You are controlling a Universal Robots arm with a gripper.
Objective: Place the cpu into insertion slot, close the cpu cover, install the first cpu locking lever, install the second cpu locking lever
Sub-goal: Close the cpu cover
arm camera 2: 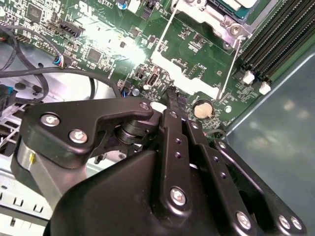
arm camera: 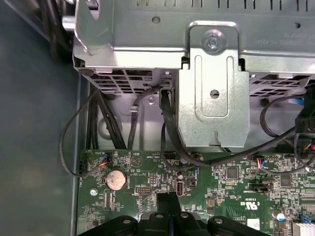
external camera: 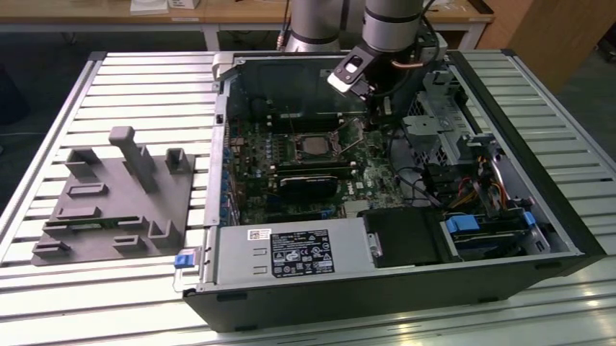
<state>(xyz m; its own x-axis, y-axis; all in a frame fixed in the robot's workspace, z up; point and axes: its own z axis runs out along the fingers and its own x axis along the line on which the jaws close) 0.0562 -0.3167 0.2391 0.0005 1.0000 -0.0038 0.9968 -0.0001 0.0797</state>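
The cpu [external camera: 310, 143], a silvery-tan square, lies in the insertion slot [external camera: 288, 148] on the green motherboard, with the silver cpu cover [external camera: 330, 134] standing open beside it. In the second wrist view the open cpu cover [arm camera 2: 224, 22] reaches out over the board, its two thin silver sides joined by a wide end plate. My gripper [external camera: 376, 115] hangs just above the board to the exterior view's right of the slot. In both wrist views its black fingertips [arm camera 2: 172, 96] [arm camera: 170, 204] are pressed together, holding nothing, next to a coin battery [arm camera 2: 202, 109].
A silver drive cage [arm camera: 211, 88] with black cables [arm camera: 170, 132] rises beyond the board edge. Black memory slots [arm camera 2: 275, 39] flank the socket. A black card [external camera: 313, 180] and the power supply [external camera: 288, 252] lie nearer the front. A grey fixture [external camera: 115, 194] sits on the slatted table.
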